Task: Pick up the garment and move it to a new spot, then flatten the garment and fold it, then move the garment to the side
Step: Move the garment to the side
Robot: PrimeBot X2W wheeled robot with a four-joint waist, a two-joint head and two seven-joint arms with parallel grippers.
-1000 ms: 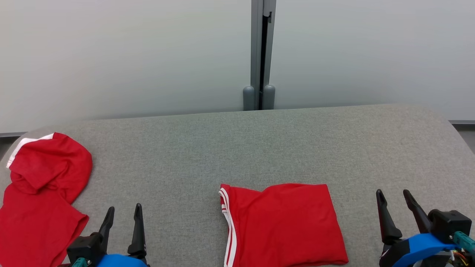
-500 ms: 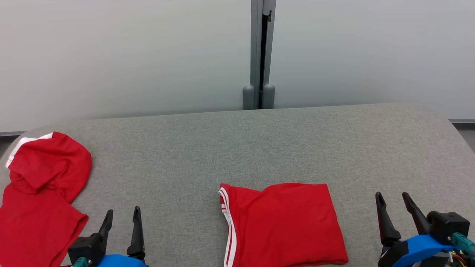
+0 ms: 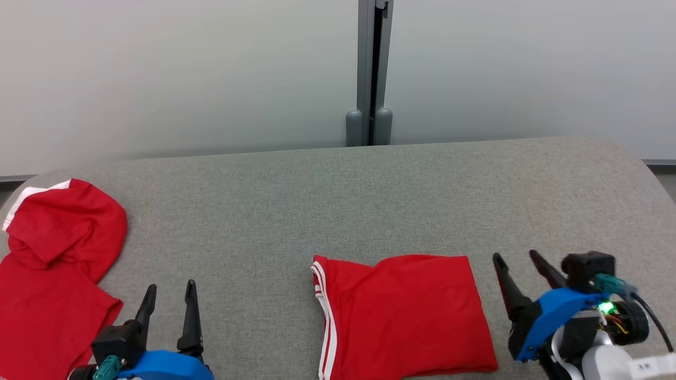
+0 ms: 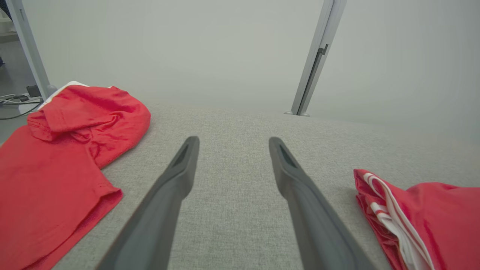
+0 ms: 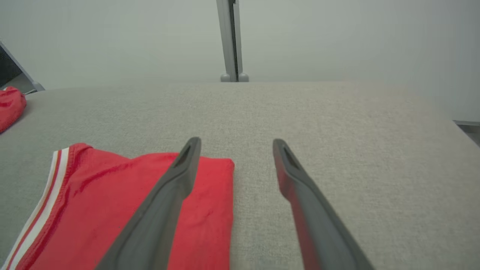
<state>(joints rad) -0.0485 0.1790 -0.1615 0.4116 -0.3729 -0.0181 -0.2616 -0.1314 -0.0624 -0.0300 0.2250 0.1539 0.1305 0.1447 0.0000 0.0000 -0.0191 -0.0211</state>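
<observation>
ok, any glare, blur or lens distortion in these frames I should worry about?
Head view: even diffuse light, no glare, folded garment sharp with only a faint shadow. Left wrist view: wide-angle lean on the grey post, the left gripper has jaws that go soft close to the lens, crumpled garment crisp. Right wrist view: hazy, low-contrast wall, grey fabric surface weave readable.

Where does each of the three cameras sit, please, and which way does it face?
Head view: on the robot's head, looking forward and down across the table to the wall; open left gripper lower left, open right gripper lower right.
Left wrist view: on the left wrist, looking along its fingers, between the crumpled garment and the folded garment.
Right wrist view: on the right wrist, looking along its fingers past the folded garment's edge.
Shared: all three show the folded garment and the grey post.
</observation>
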